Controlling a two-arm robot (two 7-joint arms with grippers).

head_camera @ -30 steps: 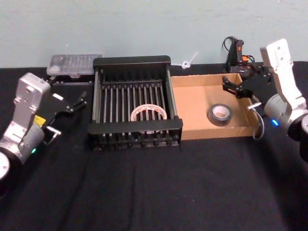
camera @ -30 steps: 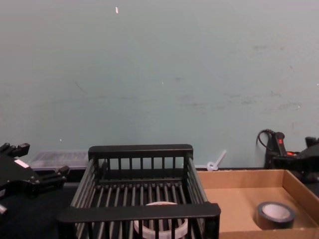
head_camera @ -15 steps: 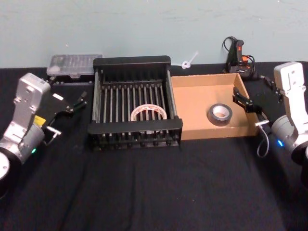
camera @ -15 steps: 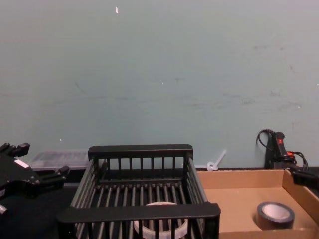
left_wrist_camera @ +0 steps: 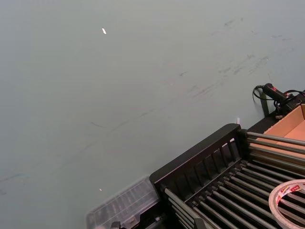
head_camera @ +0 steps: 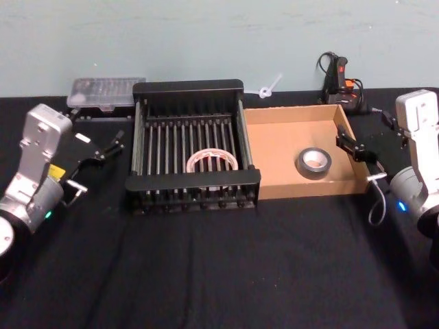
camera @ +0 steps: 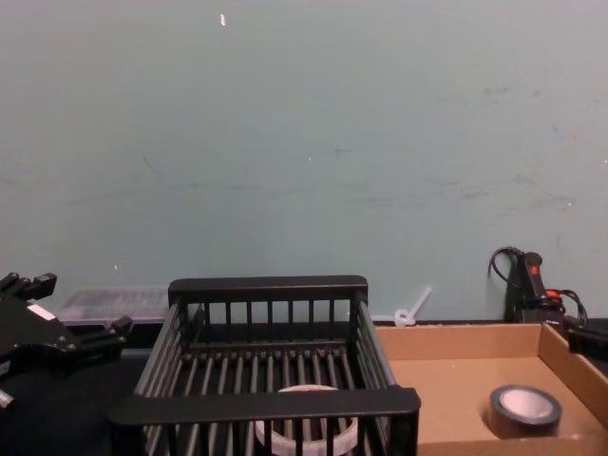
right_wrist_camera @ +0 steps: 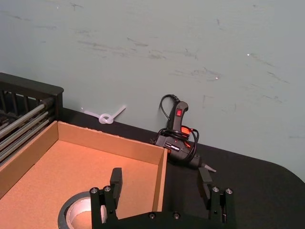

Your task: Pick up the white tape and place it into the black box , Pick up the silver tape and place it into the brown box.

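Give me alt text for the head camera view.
The white tape lies in the black box and the silver tape in the brown box beside it. The left gripper and right gripper sit open outside them.

Your left gripper point(head_camera: 103, 146) sits far left, fingers parted — your right gripper point(head_camera: 357, 147) waits at far right, fingers spread, empty.

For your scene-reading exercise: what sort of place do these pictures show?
Probably a lab or workshop bench: a black-clothed table against a scuffed plain wall, with a glue gun and a clear parts case at the back.
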